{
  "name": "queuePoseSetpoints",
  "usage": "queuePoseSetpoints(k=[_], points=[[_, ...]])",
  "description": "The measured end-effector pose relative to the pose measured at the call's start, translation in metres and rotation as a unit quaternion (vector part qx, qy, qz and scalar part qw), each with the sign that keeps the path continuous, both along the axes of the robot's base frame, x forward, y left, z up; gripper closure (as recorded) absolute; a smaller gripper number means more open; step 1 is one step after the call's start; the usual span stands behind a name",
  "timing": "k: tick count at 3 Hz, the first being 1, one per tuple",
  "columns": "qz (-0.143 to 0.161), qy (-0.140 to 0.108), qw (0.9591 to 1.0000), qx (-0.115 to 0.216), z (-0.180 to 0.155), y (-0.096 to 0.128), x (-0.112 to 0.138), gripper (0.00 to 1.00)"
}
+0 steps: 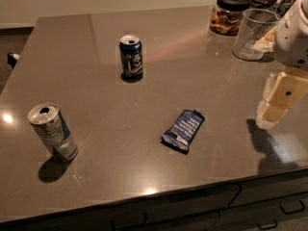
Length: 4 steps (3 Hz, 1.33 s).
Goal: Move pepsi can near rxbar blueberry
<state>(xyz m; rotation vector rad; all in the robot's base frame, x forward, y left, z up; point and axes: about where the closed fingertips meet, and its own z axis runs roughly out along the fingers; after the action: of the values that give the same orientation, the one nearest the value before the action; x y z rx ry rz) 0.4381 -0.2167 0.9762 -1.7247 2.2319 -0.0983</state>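
The pepsi can [131, 57] is a short dark navy can with a silver top, standing upright on the counter at centre left, toward the back. The rxbar blueberry [183, 131] is a flat dark blue wrapper lying at an angle near the counter's middle front. My gripper [269, 114] hangs at the right edge of the view above the counter, well to the right of the bar and far from the can. It holds nothing.
A taller silver-grey slim can [53, 132] stands tilted at the front left. A clear plastic cup [253, 33] and a glass jar with a black lid [229, 12] stand at the back right. The counter's [207, 81] front edge runs along the bottom, with drawers below.
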Motion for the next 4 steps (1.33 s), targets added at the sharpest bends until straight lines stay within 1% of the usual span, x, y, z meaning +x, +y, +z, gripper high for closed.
queuePoseSetpoints(k=[1, 2, 3, 4], points=[[0.0, 0.0, 1.0, 0.0, 0.0, 0.0, 0.0, 0.0], [-0.001, -0.006, 0.9999, 0.011, 0.002, 0.009, 0.015, 0.0], [0.003, -0.008, 0.9995, 0.029, 0.004, 0.029, 0.042, 0.0], [0.014, 0.0, 0.9983, 0.057, 0.001, 0.061, 0.078, 0.0]])
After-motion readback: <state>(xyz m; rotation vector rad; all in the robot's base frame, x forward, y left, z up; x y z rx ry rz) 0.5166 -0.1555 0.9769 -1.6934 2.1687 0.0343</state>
